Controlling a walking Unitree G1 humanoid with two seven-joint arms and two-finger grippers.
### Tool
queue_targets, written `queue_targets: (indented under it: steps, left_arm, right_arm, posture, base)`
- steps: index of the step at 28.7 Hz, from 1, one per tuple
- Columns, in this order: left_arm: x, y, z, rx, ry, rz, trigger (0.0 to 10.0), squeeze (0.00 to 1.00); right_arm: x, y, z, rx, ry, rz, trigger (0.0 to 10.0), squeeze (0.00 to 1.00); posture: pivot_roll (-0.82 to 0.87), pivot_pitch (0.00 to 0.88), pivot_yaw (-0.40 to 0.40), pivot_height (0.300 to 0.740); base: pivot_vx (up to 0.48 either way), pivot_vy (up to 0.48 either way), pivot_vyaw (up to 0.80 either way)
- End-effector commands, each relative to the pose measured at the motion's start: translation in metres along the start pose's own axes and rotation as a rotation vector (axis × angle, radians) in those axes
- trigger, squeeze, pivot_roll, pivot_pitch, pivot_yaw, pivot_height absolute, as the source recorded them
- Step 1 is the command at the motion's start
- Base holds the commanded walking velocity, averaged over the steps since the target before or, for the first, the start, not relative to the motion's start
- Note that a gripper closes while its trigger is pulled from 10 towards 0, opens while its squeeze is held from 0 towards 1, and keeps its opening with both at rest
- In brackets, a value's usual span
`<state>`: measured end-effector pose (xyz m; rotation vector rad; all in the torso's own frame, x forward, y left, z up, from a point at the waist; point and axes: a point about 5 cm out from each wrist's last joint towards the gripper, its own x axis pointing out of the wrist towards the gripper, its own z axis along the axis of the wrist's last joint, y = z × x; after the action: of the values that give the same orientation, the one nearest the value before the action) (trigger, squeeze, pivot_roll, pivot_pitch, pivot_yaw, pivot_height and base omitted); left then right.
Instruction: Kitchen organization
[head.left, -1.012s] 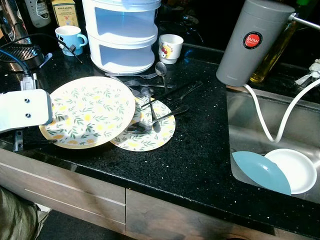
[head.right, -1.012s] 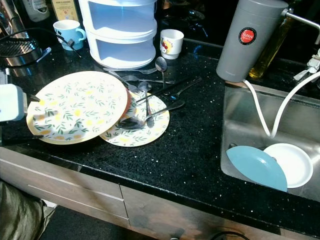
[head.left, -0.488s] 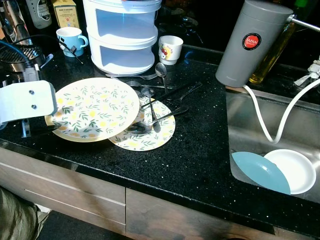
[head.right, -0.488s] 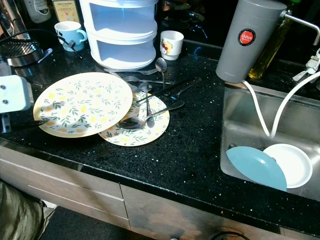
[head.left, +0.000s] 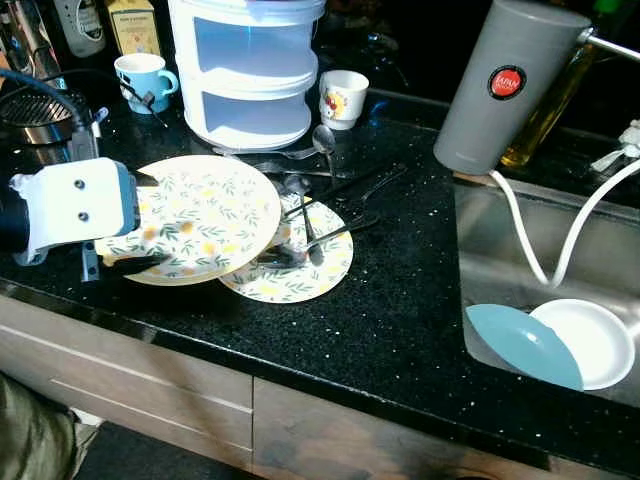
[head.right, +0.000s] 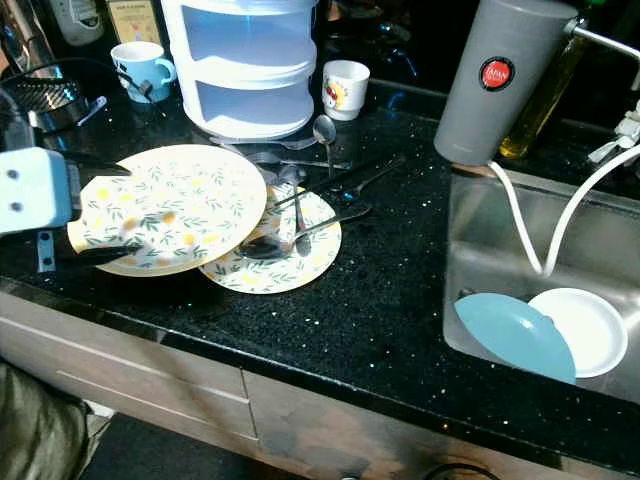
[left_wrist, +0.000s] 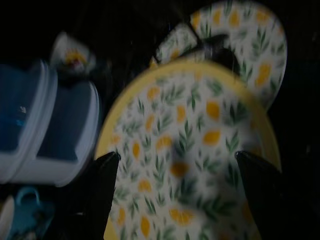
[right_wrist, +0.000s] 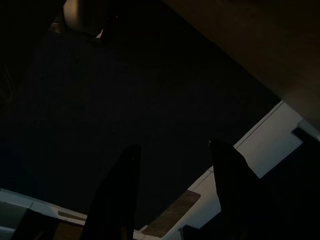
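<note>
The left gripper (left_wrist: 175, 162) stands wide open, one black finger at each side of the large plate (head.left: 200, 215) at its near-left rim; in the left wrist view the fingers bracket the plate without closing on it, so nothing is held. In the left eye view the gripper sits at the left edge of the frame, its white housing covering the plate's left rim. The large plate lies left of centre on the black counter (head.left: 400, 300), overlapping a small plate (head.left: 300, 270) of the same lemon pattern. Several spoons and forks (head.left: 310, 215) lie across the small plate and the counter behind it. Judged step: lining up a grasp on the large plate's rim. The next move calls for closing on that rim and lifting without dragging the cutlery beside it. The right gripper (right_wrist: 172, 185) hangs idle, fingers apart and empty, in a dark view. Behind stand a white tiered container (head.left: 250, 70), a blue mug (head.left: 140, 78) and a white cup (head.left: 342, 97). At right, a grey canister (head.left: 495, 85) stands above the sink (head.left: 500, 270), which holds a blue plate (head.left: 520, 345) and a white plate (head.left: 595, 340). Hard to make out: the plate rim under the housing, whether the fingers touch it, and the blurred left wrist view.
</note>
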<state>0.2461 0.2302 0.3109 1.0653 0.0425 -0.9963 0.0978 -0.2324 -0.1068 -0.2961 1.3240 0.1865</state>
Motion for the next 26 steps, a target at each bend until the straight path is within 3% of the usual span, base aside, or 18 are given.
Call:
queue_targets:
  steps: [1, 4, 9, 14, 18, 20, 26]
  left_arm:
    - [0.002, -0.004, 0.008, 0.003, -0.039, -0.034, 10.0, 0.0]
    - [0.004, -0.009, 0.013, 0.014, -0.05, -0.08, 10.0, 0.0]
    - [0.013, -0.04, 0.02, -0.044, -0.103, -0.279, 10.0, 0.0]
    - [0.023, -0.055, 0.017, -0.052, -0.077, -0.332, 10.0, 0.0]
    - [0.029, -0.055, 0.008, -0.015, 0.0, -0.307, 10.0, 0.0]
    - [0.032, -0.047, 0.002, 0.023, 0.055, -0.237, 10.0, 0.0]
    - [0.037, -0.042, -0.008, 0.029, 0.093, -0.156, 10.0, 0.0]
  right_arm:
    - [0.0, -0.001, -0.003, 0.014, 0.005, -0.005, 10.0, 0.0]
    - [0.0, -0.001, -0.003, 0.013, 0.004, -0.005, 10.0, 0.0]
    - [0.0, 0.0, -0.002, 0.012, 0.002, -0.002, 10.0, 0.0]
    - [0.0, 0.0, -0.002, 0.012, 0.002, -0.003, 10.0, 0.0]
    - [0.0, 0.0, -0.002, 0.013, 0.002, -0.002, 10.0, 0.0]
    - [0.0, 0.0, -0.002, 0.015, 0.002, -0.002, 10.0, 0.0]
    - [0.0, 0.0, -0.002, 0.02, 0.003, 0.001, 10.0, 0.0]
  posture:
    - [0.06, 0.043, -0.057, 0.74]
    - [0.07, 0.042, -0.057, 0.74]
    - [0.07, 0.043, -0.058, 0.74]
    - [0.07, 0.043, -0.057, 0.74]
    - [0.07, 0.042, -0.058, 0.74]
    - [0.06, 0.045, -0.058, 0.74]
    - [0.06, 0.047, -0.057, 0.74]
  base:
    - [0.0, 0.0, 0.0]
    - [0.0, 0.0, 0.0]
    - [0.0, 0.0, 0.0]
    - [0.0, 0.0, 0.0]
    - [0.0, 0.0, 0.0]
    - [0.0, 0.0, 0.0]
    - [0.0, 0.0, 0.0]
